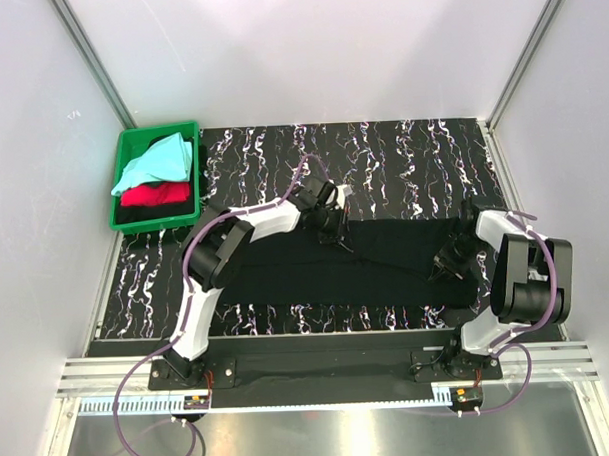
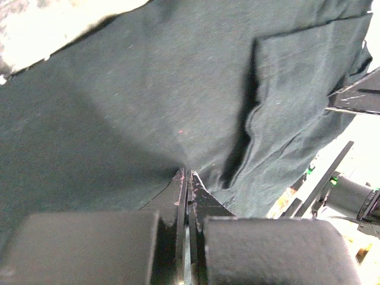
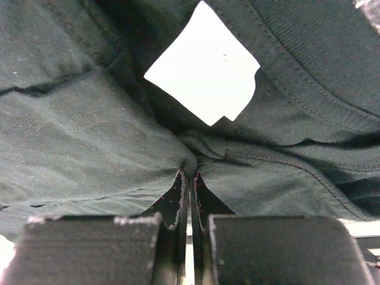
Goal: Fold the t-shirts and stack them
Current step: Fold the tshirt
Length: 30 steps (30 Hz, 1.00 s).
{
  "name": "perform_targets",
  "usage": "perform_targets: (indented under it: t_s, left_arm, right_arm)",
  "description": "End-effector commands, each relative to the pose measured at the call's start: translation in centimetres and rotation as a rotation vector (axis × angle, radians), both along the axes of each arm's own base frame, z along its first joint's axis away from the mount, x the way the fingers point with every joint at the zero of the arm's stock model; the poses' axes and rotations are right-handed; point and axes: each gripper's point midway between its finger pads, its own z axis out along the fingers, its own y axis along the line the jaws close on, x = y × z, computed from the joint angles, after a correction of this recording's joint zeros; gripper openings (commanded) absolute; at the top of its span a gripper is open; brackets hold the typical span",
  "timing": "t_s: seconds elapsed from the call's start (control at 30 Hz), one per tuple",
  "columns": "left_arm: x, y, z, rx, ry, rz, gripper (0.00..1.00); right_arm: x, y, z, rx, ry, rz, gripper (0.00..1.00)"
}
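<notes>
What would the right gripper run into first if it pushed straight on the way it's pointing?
The black t-shirt: the right gripper is shut on a fold of it, with the white label just beyond. Depth past the cloth is unclear.

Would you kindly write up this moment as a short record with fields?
black t-shirt: lies across the table
left jaws: shut on the black t-shirt
right jaws: shut on it beside the white neck label
green crate: holds aqua t-shirt lying partly over red t-shirt
</notes>
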Motion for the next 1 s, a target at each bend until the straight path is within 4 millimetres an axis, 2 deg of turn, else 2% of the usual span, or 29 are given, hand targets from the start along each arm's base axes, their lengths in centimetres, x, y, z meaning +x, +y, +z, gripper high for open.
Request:
perform_targets:
  t_s: [0.0, 0.07, 0.1, 0.13, 0.17, 0.2, 0.23, 0.33, 0.43, 0.53, 0.57, 0.63, 0.67, 0.73, 0.77, 0.8, 0.83, 0.87, 0.9, 0.97]
  left_arm:
    - [-0.5, 0.3, 1.0, 0.004, -0.019, -0.013, 0.00]
    - [-0.7, 0.5, 1.4, 0.006, -0.029, -0.018, 0.00]
    - [-0.9, 0.7, 1.4, 0.011, -0.029, -0.020, 0.04]
    - [-0.9, 0.8, 2.2, 0.003, -0.041, -0.023, 0.15]
    - [-1.0, 0.7, 2.9, -0.004, -0.051, -0.033, 0.19]
    - [-1.0, 0.8, 3.4, -0.003, -0.049, -0.036, 0.21]
    - [-1.0, 0.7, 4.7, -0.020, -0.069, -0.042, 0.23]
    - [-1.0, 0.4, 7.3, -0.057, -0.096, -0.046, 0.24]
    - [-1.2, -0.6, 9.0, -0.098, -0.103, -0.060, 0.24]
    - [-1.2, -3.0, 9.9, -0.148, -0.108, -0.100, 0.26]
    - [-1.1, -3.9, 8.6, -0.158, -0.088, -0.108, 0.26]
    - [-2.2, -5.4, 8.2, -0.211, -0.013, -0.126, 0.26]
    - [-1.9, -6.1, 7.5, -0.235, -0.010, -0.128, 0.27]
    - [-2.3, -6.6, 6.3, -0.231, 0.020, -0.121, 0.27]
    - [-2.1, -6.6, 5.3, -0.219, 0.022, -0.112, 0.27]
    - [-2.2, -6.5, 4.8, -0.211, 0.031, -0.111, 0.27]
    - [-2.0, -4.7, 1.8, -0.134, 0.051, -0.065, 0.26]
    - [-1.9, -4.6, 1.3, -0.122, 0.053, -0.058, 0.26]
    - [-2.0, -3.9, 0.0, -0.088, 0.067, -0.052, 0.26]
    - [-2.1, -2.7, -1.7, -0.037, 0.094, -0.042, 0.26]
  right_arm:
    - [-1.4, -1.0, 0.0, -0.087, 0.076, 0.002, 0.00]
    - [-1.2, -1.0, 0.3, -0.086, 0.065, 0.005, 0.02]
    - [-0.9, -1.1, 0.7, -0.089, 0.051, 0.007, 0.06]
    - [-0.7, -1.2, 0.9, -0.095, 0.044, 0.010, 0.18]
    - [-0.3, -1.3, 1.4, -0.099, 0.033, 0.012, 0.25]
    - [0.0, -1.4, 2.0, -0.106, 0.012, 0.018, 0.29]
    - [0.0, -1.6, 2.4, -0.115, 0.001, 0.030, 0.31]
    - [0.5, -2.1, 4.4, -0.146, -0.064, 0.043, 0.35]
    - [2.0, -2.1, 6.2, -0.151, -0.146, 0.059, 0.41]
    - [5.1, -1.6, 7.9, -0.109, -0.243, 0.065, 0.54]
    - [5.6, -1.4, 7.7, -0.092, -0.241, 0.064, 0.58]
    - [6.8, -0.6, 7.6, -0.037, -0.274, 0.040, 0.59]
    - [7.1, -0.3, 7.3, -0.023, -0.282, 0.038, 0.59]
    - [7.3, 0.5, 5.5, 0.023, -0.267, 0.019, 0.51]
    - [7.8, 1.2, 4.7, 0.063, -0.274, -0.003, 0.37]
    - [6.8, 1.4, 3.6, 0.073, -0.231, -0.020, 0.30]
    - [4.7, 1.9, 0.5, 0.094, -0.147, -0.055, 0.18]
    - [4.7, 1.9, 0.4, 0.094, -0.146, -0.055, 0.18]
    - [3.7, 1.4, -0.6, 0.058, -0.110, -0.064, 0.18]
    - [3.0, 0.6, -1.1, 0.013, -0.091, -0.074, 0.20]
